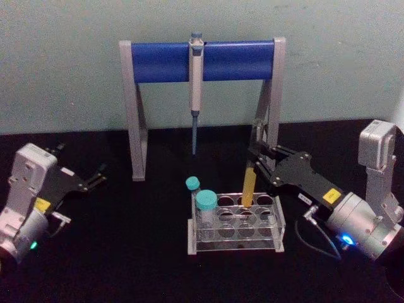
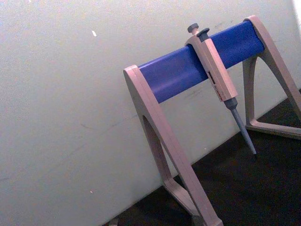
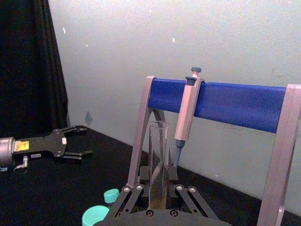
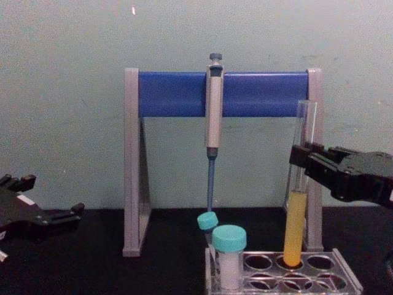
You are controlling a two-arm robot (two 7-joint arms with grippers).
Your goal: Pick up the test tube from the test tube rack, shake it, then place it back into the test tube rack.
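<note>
The test tube point(image 1: 249, 183), clear glass with yellow-orange liquid in its lower part, stands slightly tilted with its round bottom at a back-row hole of the test tube rack point(image 1: 233, 247). My right gripper point(image 1: 255, 161) reaches in from the right and is shut on the tube's clear middle. From the side, the test tube point(image 4: 295, 227) dips into the clear test tube rack point(image 4: 345, 280) while the right gripper point(image 4: 301, 157) grips it higher up. The test tube point(image 3: 158, 146) rises between the right gripper point(image 3: 158, 186) fingers. My left gripper point(image 1: 101, 175) rests open at the far left, away from the rack.
Two teal-capped white vials point(image 1: 206, 208) stand in the rack's left holes. Behind the rack rises a grey-and-blue pipette stand point(image 1: 164, 62) with a pipette point(image 1: 196, 76) hanging from its bar. A pale wall closes off the back of the black table.
</note>
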